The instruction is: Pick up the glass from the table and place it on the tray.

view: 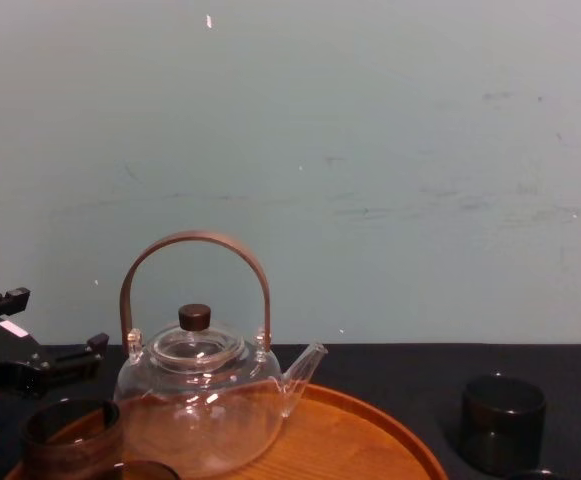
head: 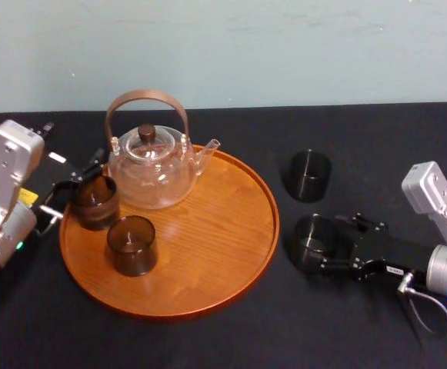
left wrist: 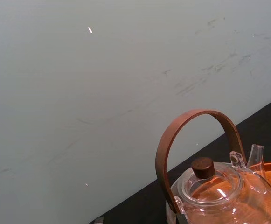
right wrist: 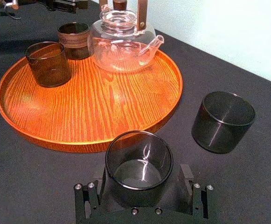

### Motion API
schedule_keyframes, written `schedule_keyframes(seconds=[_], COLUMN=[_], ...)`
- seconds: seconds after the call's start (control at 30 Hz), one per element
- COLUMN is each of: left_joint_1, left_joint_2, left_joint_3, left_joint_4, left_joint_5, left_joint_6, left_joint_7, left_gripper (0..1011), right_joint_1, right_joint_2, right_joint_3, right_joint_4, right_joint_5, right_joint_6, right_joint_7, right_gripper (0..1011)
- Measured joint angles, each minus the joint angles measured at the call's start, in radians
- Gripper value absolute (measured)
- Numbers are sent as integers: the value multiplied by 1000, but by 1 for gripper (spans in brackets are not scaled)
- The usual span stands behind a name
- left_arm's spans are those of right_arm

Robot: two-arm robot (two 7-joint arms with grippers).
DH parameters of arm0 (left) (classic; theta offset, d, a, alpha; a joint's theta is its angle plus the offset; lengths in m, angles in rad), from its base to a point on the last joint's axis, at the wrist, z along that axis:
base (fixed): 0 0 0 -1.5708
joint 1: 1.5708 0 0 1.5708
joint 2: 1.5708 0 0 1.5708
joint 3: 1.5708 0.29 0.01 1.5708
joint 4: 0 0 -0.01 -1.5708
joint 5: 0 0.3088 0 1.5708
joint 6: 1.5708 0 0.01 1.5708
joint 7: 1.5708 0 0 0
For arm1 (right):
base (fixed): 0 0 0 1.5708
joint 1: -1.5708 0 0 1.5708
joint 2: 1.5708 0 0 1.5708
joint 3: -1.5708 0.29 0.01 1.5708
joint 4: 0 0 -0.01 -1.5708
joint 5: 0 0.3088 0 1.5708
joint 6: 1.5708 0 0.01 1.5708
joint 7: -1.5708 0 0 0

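A dark glass [head: 313, 234] stands upright on the black table [head: 377, 138], just right of the round wooden tray [head: 208, 246]. My right gripper [head: 315, 244] is low on the table with its fingers on either side of this glass [right wrist: 139, 154], open and not squeezing it. At the tray's left edge my left gripper [head: 73, 184] is open beside a brown glass [head: 94, 201] that stands on the tray [right wrist: 93, 107].
A glass teapot [head: 152, 169] with a brown hoop handle stands at the tray's back. A second dark glass [head: 132, 244] is on the tray in front of it. Another dark glass [head: 309, 175] stands on the table behind my right gripper.
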Motion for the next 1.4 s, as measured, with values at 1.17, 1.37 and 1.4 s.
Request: schedule_keyframes(seconds=[1.17,1.37,1.4], left_joint_1=[0,0,0], left_joint_2=[0,0,0], left_joint_3=[0,0,0], left_joint_4=[0,0,0], left_joint_5=[0,0,0], left_joint_6=[0,0,0], left_joint_7=[0,0,0], left_gripper=[1001,1001,1001], right_joint_1=[63,62,62], right_joint_2=[-22,-21,-21], right_joint_3=[-48,-48,-47], right_joint_4=[42,42,42], right_joint_5=[-13,-13,-13], right_joint_6=[12,12,11], right_joint_7=[10,10,10], right_gripper=[951,900,900])
